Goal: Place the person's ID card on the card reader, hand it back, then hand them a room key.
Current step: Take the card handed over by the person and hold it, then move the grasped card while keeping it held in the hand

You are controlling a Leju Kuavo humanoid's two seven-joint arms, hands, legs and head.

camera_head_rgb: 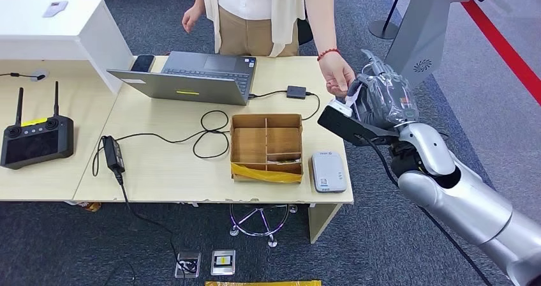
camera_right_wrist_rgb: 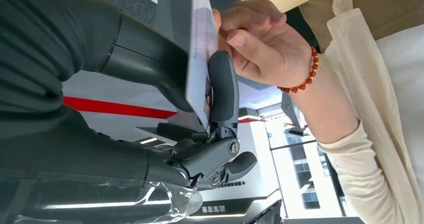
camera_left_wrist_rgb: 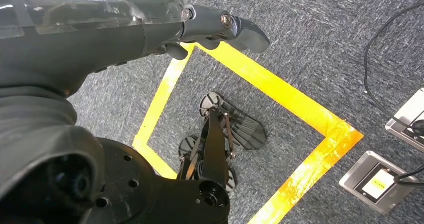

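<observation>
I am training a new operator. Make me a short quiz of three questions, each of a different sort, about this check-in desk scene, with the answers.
1. True or false: the right robot hand holds a card that the person's hand also touches.
2. Which lies nearest the table's right edge? A) laptop B) card reader C) wooden box
3. Fill in: the left robot hand hangs above a floor marked with ___ tape.

Key: 1 true; 2 B; 3 yellow.
</observation>
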